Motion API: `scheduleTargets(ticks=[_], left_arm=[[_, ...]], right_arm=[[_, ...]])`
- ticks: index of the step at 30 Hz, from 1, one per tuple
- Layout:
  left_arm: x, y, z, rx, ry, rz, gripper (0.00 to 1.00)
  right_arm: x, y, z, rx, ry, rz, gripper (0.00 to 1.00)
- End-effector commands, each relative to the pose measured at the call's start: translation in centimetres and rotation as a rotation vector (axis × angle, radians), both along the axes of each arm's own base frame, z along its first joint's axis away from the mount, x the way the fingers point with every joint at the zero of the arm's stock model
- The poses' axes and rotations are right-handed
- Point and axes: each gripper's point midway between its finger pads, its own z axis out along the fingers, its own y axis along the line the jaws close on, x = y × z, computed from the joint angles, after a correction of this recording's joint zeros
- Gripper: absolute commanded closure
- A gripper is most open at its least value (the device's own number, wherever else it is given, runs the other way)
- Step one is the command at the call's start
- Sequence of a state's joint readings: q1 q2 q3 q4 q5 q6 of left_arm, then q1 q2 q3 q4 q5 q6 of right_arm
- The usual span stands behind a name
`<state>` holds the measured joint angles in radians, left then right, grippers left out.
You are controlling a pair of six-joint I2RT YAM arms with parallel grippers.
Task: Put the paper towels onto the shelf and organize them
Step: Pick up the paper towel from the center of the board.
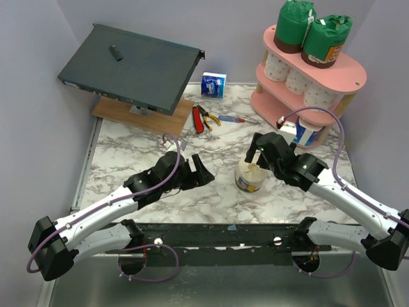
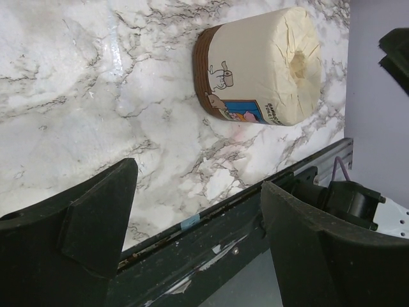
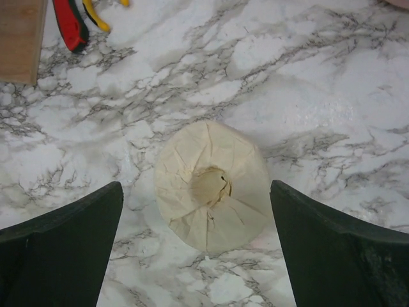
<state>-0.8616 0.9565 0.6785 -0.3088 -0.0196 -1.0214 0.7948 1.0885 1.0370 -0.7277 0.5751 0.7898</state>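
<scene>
A cream-wrapped paper towel roll [image 1: 251, 176] with a brown band stands upright on the marble table. In the right wrist view its folded top [image 3: 211, 185] lies between my two dark fingers. My right gripper [image 1: 257, 155] hovers over it, open, touching nothing. My left gripper [image 1: 199, 171] is open and empty to the roll's left; its wrist view shows the roll [image 2: 262, 67] some way ahead. The pink shelf [image 1: 350, 71] stands at the back right. Two green-wrapped rolls [image 1: 295, 25] sit on its top board, white rolls [image 1: 297, 80] on the middle one, a blue-and-white roll [image 1: 307, 135] at the bottom.
A dark grey flat box [image 1: 131, 67] rests on a wooden board [image 1: 144, 116] at the back left. Yellow-handled pliers [image 1: 203, 119], a small screwdriver [image 1: 230, 119] and a blue packet [image 1: 213, 84] lie behind the arms. The dark metal rail [image 1: 236, 238] runs along the near table edge.
</scene>
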Motion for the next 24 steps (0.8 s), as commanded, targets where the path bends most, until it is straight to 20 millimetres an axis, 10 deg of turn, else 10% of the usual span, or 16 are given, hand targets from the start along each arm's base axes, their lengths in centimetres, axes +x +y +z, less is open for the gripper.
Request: scheduleTargets(ticks=[1, 13, 24], left_arm=[[0.1, -0.3, 0.6, -0.032, -0.028, -0.003, 0.18], [-0.5, 0.1, -0.4, -0.033, -0.014, -0.002, 0.18], [-0.4, 0.3, -0.9, -0.011, -0.006, 0.005, 0.18]], right_arm=[[-1.6, -1.7, -2.3, 0.092, 0.034, -0.136, 0.01], [-2.8, -0.4, -2.2, 0.133, -0.006, 0.046, 0.12], [-2.1, 4.7, -2.2, 0.064, 0.042, 0.322, 0.21]])
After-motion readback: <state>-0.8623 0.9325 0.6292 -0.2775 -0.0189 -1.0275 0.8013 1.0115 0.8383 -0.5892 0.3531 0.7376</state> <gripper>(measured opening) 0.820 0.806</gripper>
